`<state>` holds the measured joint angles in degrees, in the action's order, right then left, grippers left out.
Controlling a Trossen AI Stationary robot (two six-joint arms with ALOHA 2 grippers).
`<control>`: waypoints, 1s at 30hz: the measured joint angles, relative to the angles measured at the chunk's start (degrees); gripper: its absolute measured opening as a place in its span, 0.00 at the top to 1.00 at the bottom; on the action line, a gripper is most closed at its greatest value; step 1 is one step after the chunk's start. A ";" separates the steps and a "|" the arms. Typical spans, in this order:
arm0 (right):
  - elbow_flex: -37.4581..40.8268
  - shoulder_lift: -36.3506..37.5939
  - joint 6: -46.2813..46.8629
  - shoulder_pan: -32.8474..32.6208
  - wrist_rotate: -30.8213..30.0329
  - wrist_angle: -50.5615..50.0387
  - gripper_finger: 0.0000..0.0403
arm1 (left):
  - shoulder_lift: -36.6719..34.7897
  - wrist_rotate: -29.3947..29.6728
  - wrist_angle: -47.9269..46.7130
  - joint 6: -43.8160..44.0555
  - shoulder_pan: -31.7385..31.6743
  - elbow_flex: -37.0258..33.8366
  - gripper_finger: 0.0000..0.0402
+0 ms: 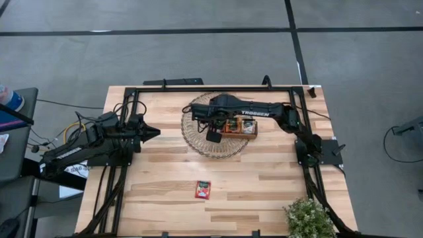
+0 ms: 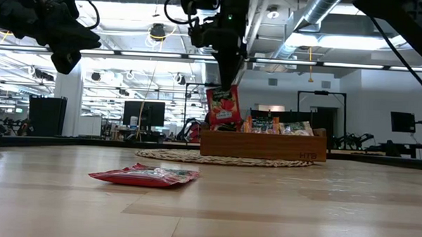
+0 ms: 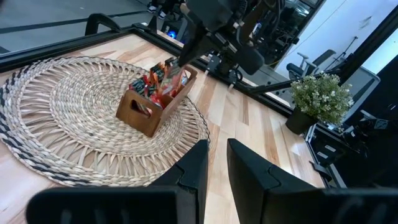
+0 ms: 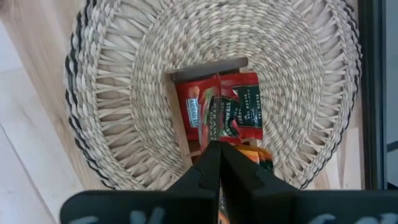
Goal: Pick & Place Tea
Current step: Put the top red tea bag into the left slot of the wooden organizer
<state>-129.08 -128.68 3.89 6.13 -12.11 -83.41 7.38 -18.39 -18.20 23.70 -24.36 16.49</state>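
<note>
The light wooden table (image 1: 264, 185) of long planks carries a round woven straw mat (image 1: 198, 142) with a dark edge, at its far middle part. On the mat stands a brown wooden tray (image 2: 263, 145), a long box, and its long axis goes left to right. In the tray several tea sachets (image 2: 277, 126) stand upright, red-orange and pale ones.

The right arm (image 1: 254, 109) stretches from the right side of the table to the left, above the mat, and its wrist bends down. The right gripper (image 2: 226, 82) is above the left end of the tray. Its jaws are pressed together on the top edge of one red tea sachet (image 2: 223, 106). This sachet hangs in the air, flat and nearly upright, a little tilted, with its long axis vertical, just above the tray's left end.

The left arm (image 1: 86, 142) waits at the left side of the table. The left gripper (image 3: 214, 171) points to the right, toward the mat, and its two dark fingers have a narrow gap between them and hold nothing.

One more red sachet (image 1: 203, 190) lies flat on the bare wood at the near middle, well apart from the mat. A small green plant (image 1: 309, 218) stands at the near right corner.
</note>
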 joint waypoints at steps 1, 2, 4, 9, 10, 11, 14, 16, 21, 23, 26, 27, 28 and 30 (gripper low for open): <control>0.00 0.00 -0.09 0.02 -0.01 0.23 1.00 | 0.02 0.01 0.00 0.01 0.02 0.00 0.87; 0.00 0.00 -0.46 0.02 -0.01 0.48 1.00 | 0.02 0.02 0.00 0.02 0.02 0.00 0.87; 0.00 0.00 -0.92 0.02 -0.01 1.03 1.00 | 0.01 0.01 0.00 0.02 0.01 0.00 0.87; 0.04 0.00 -0.95 0.15 -0.12 1.18 1.00 | 0.01 0.00 -0.01 0.02 0.00 0.01 0.87; 0.26 0.00 -0.95 0.28 -0.13 1.26 1.00 | 0.02 0.02 0.00 0.02 0.02 0.00 0.87; 0.86 0.02 -0.95 0.37 -0.12 1.44 1.00 | 0.02 0.00 0.00 0.02 0.01 0.02 0.87; 3.92 0.00 -0.93 0.44 -0.03 1.28 1.00 | 0.00 0.00 0.00 0.02 0.01 0.01 0.87; 5.67 0.00 -1.31 0.38 0.06 1.81 1.00 | 0.02 0.00 0.00 0.03 0.00 0.01 0.87; 8.60 -0.11 -1.85 -0.20 0.40 4.86 1.00 | 0.02 0.00 0.00 0.04 0.01 0.02 0.87; 8.50 0.02 -1.75 -0.24 0.39 5.19 1.00 | 0.02 0.01 -0.01 0.04 0.00 0.02 0.87; 8.50 0.01 -1.36 -0.09 0.57 5.67 1.00 | 0.01 0.01 0.00 0.02 0.00 0.02 0.87; 8.47 0.01 -1.36 -0.06 0.73 5.67 1.00 | 0.00 0.00 0.00 0.02 0.00 0.02 0.87; 8.29 0.02 -1.36 0.02 1.13 5.64 1.00 | 0.00 0.00 -0.02 0.02 0.00 0.02 0.87; 8.15 0.02 -1.37 0.29 1.99 6.07 1.00 | 0.02 0.00 0.00 0.02 0.00 0.02 0.87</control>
<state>-120.92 -128.66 2.52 6.42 -10.12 -77.34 7.40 -18.39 -18.20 23.73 -24.36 16.51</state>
